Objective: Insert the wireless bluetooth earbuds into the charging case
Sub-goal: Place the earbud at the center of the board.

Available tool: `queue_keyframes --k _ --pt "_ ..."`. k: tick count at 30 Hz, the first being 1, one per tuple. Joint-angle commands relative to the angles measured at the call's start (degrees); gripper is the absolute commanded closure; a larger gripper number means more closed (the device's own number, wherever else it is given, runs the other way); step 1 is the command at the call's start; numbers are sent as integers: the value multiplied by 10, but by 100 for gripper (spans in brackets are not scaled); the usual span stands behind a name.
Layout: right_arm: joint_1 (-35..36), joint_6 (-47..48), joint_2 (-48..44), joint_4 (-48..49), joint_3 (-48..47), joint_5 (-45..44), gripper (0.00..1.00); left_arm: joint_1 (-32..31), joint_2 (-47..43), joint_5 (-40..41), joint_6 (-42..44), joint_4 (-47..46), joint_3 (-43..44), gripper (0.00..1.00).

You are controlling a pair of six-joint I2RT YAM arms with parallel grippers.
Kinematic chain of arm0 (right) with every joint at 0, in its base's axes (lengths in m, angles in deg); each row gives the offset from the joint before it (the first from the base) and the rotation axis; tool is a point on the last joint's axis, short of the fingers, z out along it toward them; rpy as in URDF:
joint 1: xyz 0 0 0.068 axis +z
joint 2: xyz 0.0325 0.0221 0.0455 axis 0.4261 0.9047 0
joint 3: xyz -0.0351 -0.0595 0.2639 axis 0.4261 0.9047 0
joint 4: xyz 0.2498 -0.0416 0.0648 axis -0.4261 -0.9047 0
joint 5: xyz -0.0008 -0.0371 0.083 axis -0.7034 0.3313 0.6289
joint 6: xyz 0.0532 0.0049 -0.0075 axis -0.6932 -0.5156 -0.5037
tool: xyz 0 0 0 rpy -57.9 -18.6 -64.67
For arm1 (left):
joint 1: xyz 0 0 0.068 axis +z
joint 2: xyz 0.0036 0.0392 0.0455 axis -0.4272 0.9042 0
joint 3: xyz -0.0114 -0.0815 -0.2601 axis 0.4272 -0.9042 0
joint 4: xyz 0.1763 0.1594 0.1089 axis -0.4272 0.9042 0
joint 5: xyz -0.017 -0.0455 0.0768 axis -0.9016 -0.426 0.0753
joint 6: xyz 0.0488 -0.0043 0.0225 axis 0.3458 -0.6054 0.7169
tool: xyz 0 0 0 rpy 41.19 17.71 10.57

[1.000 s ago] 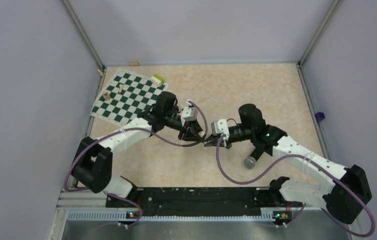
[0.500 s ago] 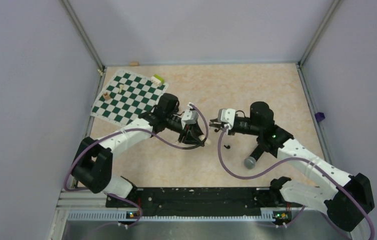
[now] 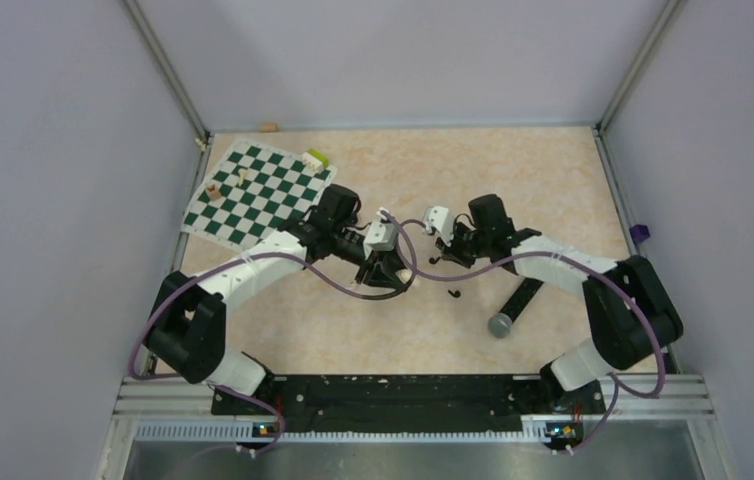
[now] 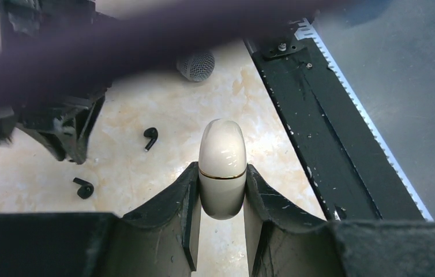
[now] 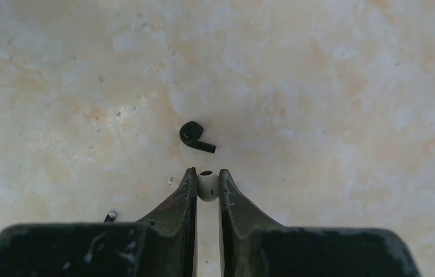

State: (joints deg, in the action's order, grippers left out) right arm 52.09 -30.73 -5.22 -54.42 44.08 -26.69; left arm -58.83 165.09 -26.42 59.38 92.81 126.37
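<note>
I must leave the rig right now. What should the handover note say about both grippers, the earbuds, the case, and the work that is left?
Left gripper: shut on the cream-white pill-shaped case; its lid seam looks closed.
Right gripper: shut on a small white round piece; I cannot tell what it is.
Black earbuds: both lie loose on the table, one just beyond the right gripper's tips.
Done: the case is in hand.
Left: open the case, pick up each earbud, seat both inside.

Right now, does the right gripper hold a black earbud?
No, the black earbud lies on the table beyond the right gripper, which pinches a white bit.
</note>
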Motion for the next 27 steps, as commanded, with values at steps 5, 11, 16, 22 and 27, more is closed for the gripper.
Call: queue_keyframes --k 5,11,16,22,27 --pt "-3 25 74 -24 -33 -97 100 -5 -20 36 41 17 3 100" --pt "-8 13 71 -25 -47 -117 71 -5 -10 38 56 48 30 100" --pt "-27 -9 0 -45 -59 -46 32 -8 0 36 47 28 22 100" --pt "-68 -39 -130 -18 -5 208 1 -18 24 14 30 28 42 100" --pt "-68 -41 -194 -8 34 392 1 -30 37 3 30 46 56 100"
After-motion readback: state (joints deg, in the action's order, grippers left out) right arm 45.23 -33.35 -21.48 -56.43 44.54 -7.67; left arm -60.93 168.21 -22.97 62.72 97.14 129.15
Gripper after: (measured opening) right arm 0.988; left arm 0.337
